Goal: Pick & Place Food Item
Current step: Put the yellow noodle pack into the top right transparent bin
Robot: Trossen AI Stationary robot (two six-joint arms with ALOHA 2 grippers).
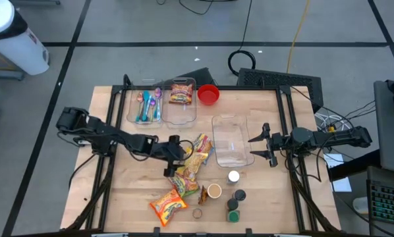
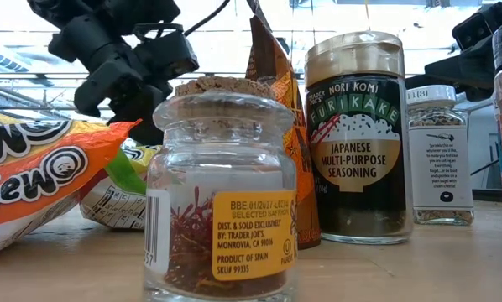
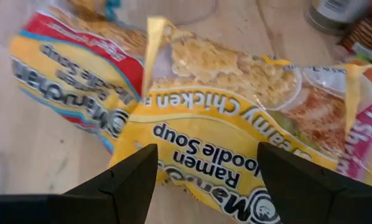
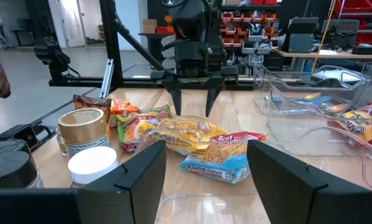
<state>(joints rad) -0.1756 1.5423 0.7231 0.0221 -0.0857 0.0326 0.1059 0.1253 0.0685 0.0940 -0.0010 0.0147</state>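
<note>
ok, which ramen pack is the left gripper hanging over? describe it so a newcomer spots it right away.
Start at the pile of noodle packs in the middle of the wooden table, just left of the empty clear bin. The left gripper hangs open over the yellow ramen pack. Its "Creamy Chicken" lettering on yellow sets it apart from the blue-and-red pack beside it.

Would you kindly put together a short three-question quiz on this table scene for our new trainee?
1. True or false: the left gripper is open above the yellow ramen packet.
2. What colour is the bowl at the table's far edge?
3. The clear bin nearest the right gripper is: A) full of spoons B) empty C) holding ramen.

Key: 1 true; 2 red; 3 B.
</note>
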